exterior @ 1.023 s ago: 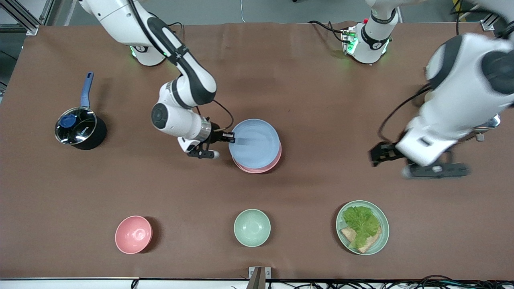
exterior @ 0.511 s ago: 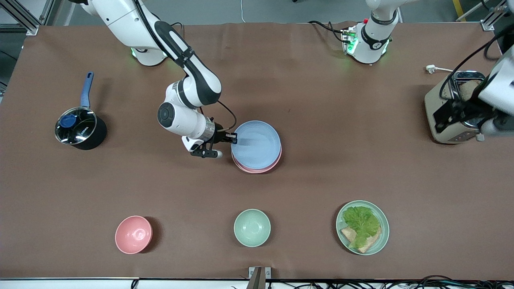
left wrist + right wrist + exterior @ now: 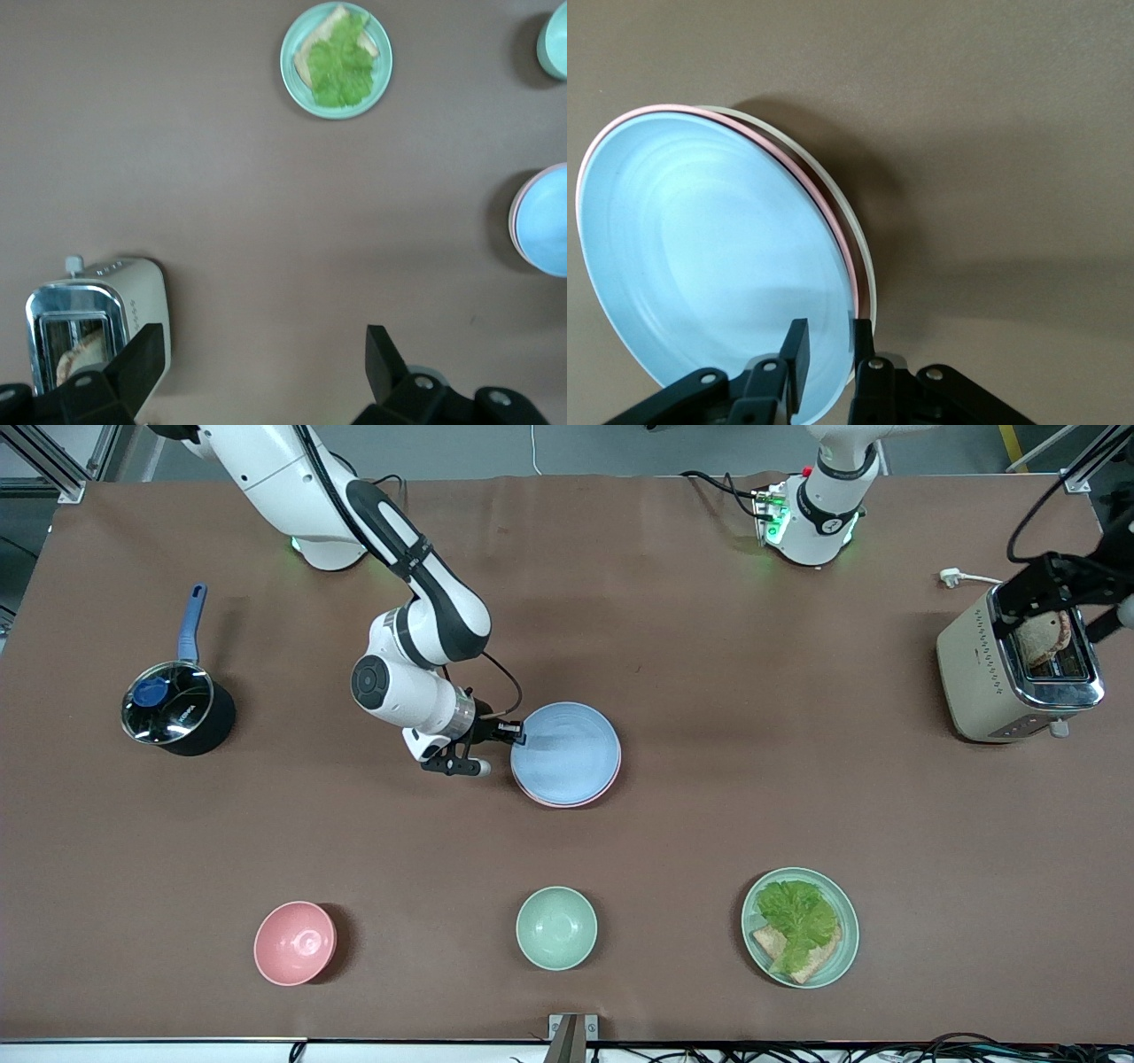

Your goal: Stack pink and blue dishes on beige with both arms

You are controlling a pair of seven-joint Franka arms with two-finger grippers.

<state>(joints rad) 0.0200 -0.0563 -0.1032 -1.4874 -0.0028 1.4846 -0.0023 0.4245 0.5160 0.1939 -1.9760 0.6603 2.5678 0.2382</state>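
The light blue plate (image 3: 567,757) lies on top of the pale pink plate (image 3: 568,804), of which only a thin rim shows. In the right wrist view the cream-beige plate (image 3: 865,259) shows as a pale rim under the pink plate (image 3: 825,209) and the blue plate (image 3: 709,257). My right gripper (image 3: 512,733) is at the stack's edge toward the right arm's end, its fingers opening to let go of the blue plate's rim, one above and one below. My left gripper (image 3: 1061,583) hangs open and holding nothing over the toaster; its fingers (image 3: 138,363) are spread wide.
A beige toaster (image 3: 992,664) with bread in it stands at the left arm's end. A black saucepan (image 3: 177,710) sits at the right arm's end. Along the front edge are a pink bowl (image 3: 295,943), a mint bowl (image 3: 556,927) and a mint plate with lettuce (image 3: 800,927).
The blue plate has come down onto the pink plate and now lines up with it. The left arm has swung away from the table's middle to above the toaster.
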